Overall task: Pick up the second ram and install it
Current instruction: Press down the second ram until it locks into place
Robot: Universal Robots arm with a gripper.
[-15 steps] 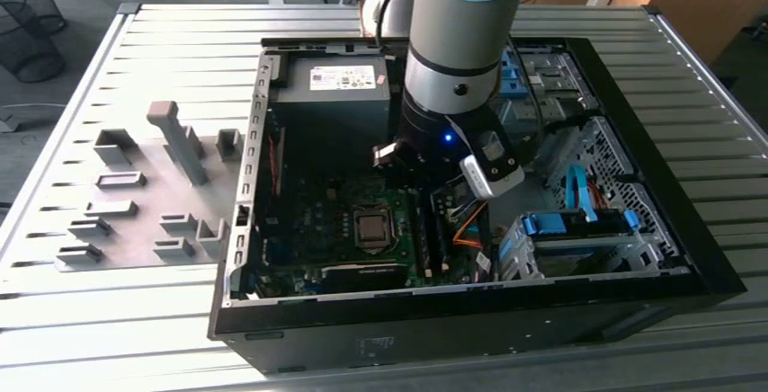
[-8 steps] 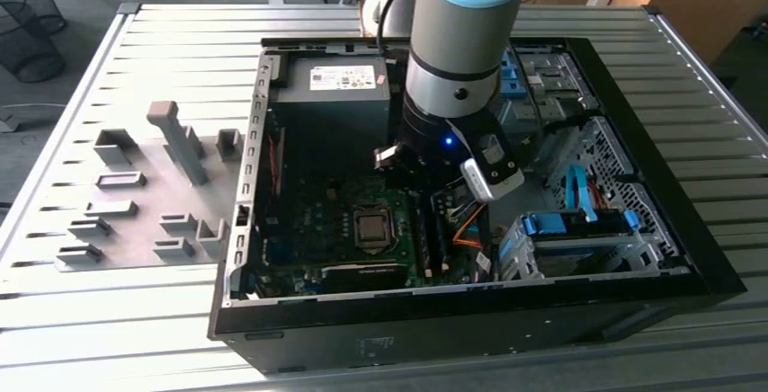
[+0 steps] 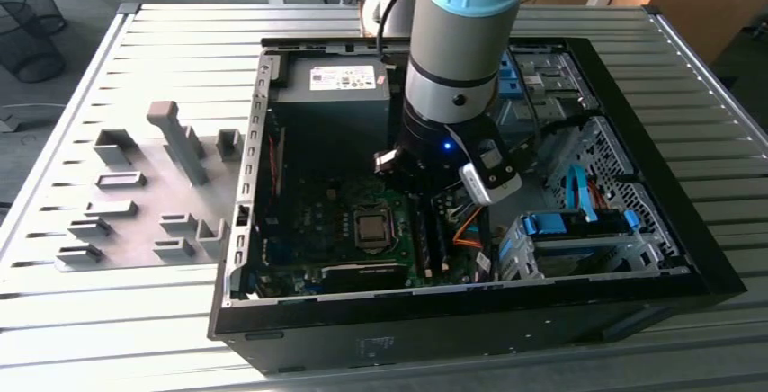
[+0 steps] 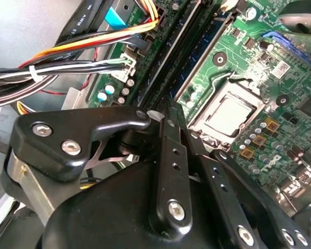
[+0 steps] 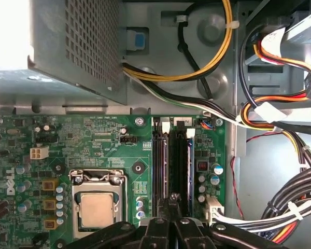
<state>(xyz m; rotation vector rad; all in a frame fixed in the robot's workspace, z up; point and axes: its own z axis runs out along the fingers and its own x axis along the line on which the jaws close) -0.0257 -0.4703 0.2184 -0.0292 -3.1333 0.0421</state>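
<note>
Arm (image 3: pixel 456 59) upright — hand (image 5: pixel 172 203) low (over the memory slots (image 5: pixel 171 155)).

Arm (image 3: pixel 462 59) inside open computer case (image 3: pixel 672 257)

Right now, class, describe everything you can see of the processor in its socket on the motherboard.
The processor is a flat, square plate of dull silver metal, bare, with no cooler on it. A shiny metal retention frame clamps its edges. It lies flat on the green motherboard, inside the open computer case. Small round capacitors stand beside it, and the long dark memory slots run alongside, apart from it. Nothing rests on its top.
</note>
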